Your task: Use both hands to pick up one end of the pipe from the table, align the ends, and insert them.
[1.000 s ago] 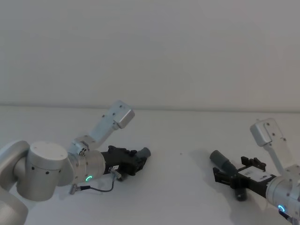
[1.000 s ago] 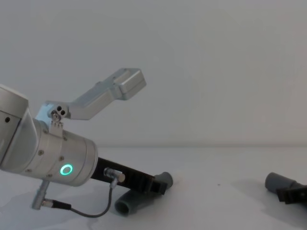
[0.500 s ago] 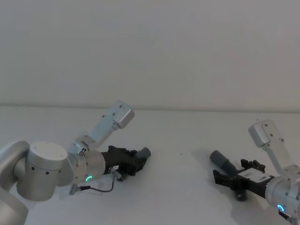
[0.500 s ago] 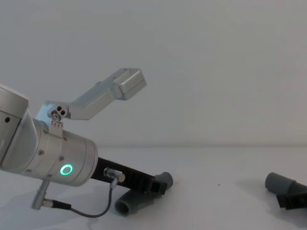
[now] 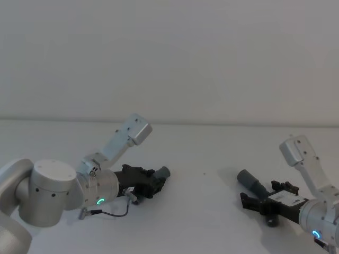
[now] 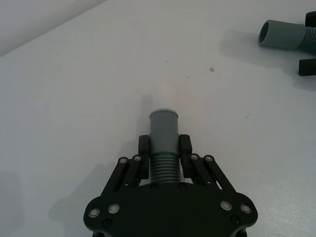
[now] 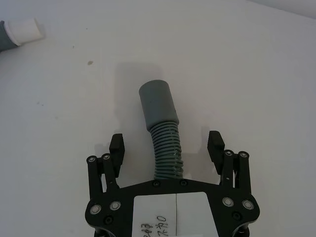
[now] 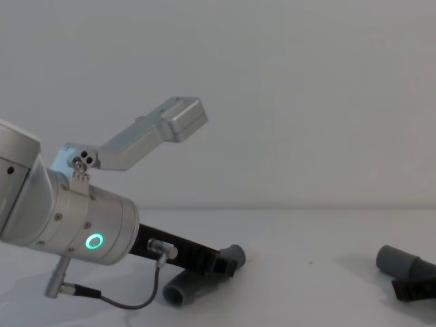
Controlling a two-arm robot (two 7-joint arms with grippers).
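Note:
My left gripper [image 5: 154, 183] lies low on the white table [image 5: 212, 153], shut on the ribbed neck of the elbow pipe [image 6: 163, 129]. The pipe's white-rimmed end [image 6: 163, 111] sticks out past the fingertips [image 6: 144, 145]. In the chest view the elbow's other opening [image 8: 182, 291] rests on the table below the left gripper [image 8: 221, 264]. At the right, my right gripper [image 7: 166, 143] is open and straddles the ribbed section of the second pipe [image 7: 158, 108] without touching it. Its smooth grey socket end [image 5: 247, 179] points toward the elbow.
A grey wrist-camera bracket [image 5: 133, 131] rises above the left arm, and a cable [image 8: 129, 300] loops under the left wrist. A wide stretch of bare table lies between the two pipe pieces. A plain pale wall stands behind.
The right gripper has slid a little back and down along the ribbed pipe, toward me. The left gripper and the elbow have not moved.

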